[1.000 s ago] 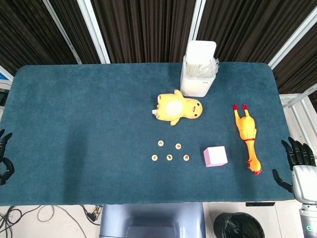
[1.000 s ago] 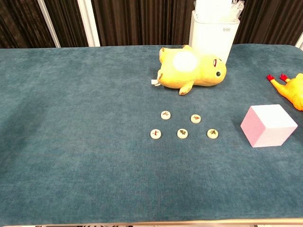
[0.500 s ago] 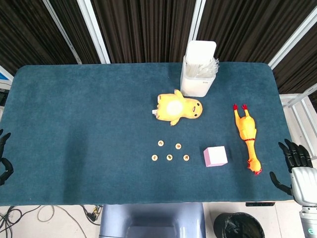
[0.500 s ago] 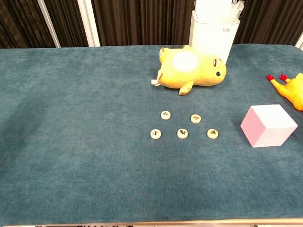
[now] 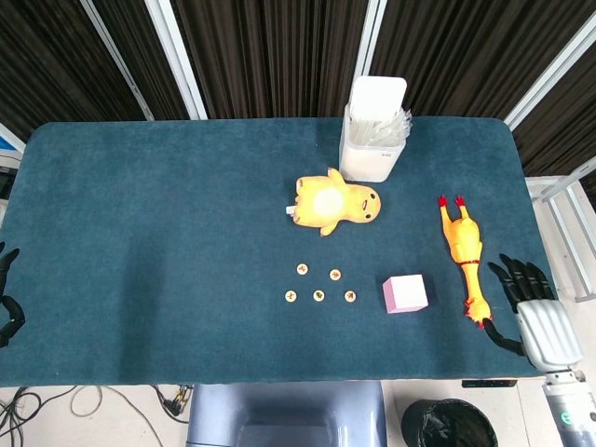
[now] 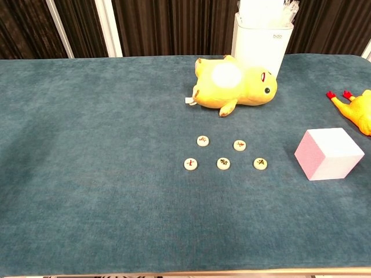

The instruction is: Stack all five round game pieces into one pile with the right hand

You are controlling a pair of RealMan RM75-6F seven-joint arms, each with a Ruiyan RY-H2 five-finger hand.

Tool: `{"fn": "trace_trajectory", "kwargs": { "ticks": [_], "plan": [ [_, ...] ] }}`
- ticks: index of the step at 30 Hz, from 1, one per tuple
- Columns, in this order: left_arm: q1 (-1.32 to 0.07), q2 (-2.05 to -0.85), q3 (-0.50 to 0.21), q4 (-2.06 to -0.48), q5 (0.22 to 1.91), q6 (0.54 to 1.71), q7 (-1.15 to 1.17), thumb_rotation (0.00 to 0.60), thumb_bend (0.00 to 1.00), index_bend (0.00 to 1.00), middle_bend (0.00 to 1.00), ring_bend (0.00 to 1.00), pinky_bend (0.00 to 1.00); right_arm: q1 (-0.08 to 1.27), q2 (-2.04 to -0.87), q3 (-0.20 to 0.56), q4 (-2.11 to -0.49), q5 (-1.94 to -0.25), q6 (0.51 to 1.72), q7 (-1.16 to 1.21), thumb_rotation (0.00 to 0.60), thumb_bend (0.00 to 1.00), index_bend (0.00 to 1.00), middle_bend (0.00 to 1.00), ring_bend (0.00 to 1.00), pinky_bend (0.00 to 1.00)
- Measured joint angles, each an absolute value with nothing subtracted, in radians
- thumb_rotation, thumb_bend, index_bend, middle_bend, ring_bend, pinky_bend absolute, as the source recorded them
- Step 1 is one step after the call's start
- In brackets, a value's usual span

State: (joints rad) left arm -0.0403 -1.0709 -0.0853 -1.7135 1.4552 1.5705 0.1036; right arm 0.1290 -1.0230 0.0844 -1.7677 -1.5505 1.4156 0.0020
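Five round game pieces (image 5: 319, 286) lying flat and separate on the table (image 5: 168, 233), two in a farther row and three in a nearer one, none touching another, so nothing stacked yet; well apart from the fingers (image 5: 518, 274) of the right hand (image 5: 534, 315), off toward the table's middle. Right hand poised at the near right corner of the table, palm down, fingers spread and empty, pointing away from the robot, likely so placed to sweep in over the cloth toward the pieces. Just beside those fingers, on the side toward the pieces, a rubber chicken (image 5: 464, 253) stretched lengthwise, and beyond it a pink cube (image 5: 405, 292), both sitting between the fingers and the pieces: probably a reach up and over rather than a slide along the surface, lest chicken or cube be knocked. Farther out past the pieces, a yellow plush duck (image 5: 332, 202) on its side and a white container (image 5: 374, 129) upright at the far edge, out of the way of the likely path. Left hand (image 5: 7, 300) barely showing at the near left edge, dark fingers apparently loose and holding nothing, parked clear since the job belongs to the right. Chest view showing pieces, cube and duck but neither hand. Thin flat discs on soft cloth: probably hard to pinch, edges best caught between fingertip and thumb
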Motion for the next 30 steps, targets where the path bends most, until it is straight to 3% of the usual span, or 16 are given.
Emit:
{"fn": "trace_trajectory", "kwargs": {
  "ticks": [12, 20, 30],
  "plan": [
    [-0.042, -1.075, -0.087, -1.710, 1.452, 1.569, 0.110, 0.600, 0.82, 0.10, 0.00, 0.00, 0.03, 0.275, -0.991, 0.150, -2.014, -1.423, 1.234, -0.235, 0.600, 0.40, 0.20, 0.00, 0.00, 0.00],
    [-0.042, -1.075, -0.087, -1.709, 1.452, 1.568, 0.109, 0.600, 0.82, 0.10, 0.00, 0.00, 0.02, 0.379, -1.107, 0.167, -2.060, -1.222, 1.136, -0.451, 0.600, 0.40, 0.22, 0.00, 0.00, 0.00],
    [-0.043, -1.078, -0.089, -1.707, 1.449, 1.568, 0.116, 0.600, 0.82, 0.10, 0.00, 0.00, 0.02, 0.511, -1.301, 0.175, -2.051, -1.016, 1.120, -0.712, 0.600, 0.40, 0.25, 0.00, 0.00, 0.00]
  ]
}}
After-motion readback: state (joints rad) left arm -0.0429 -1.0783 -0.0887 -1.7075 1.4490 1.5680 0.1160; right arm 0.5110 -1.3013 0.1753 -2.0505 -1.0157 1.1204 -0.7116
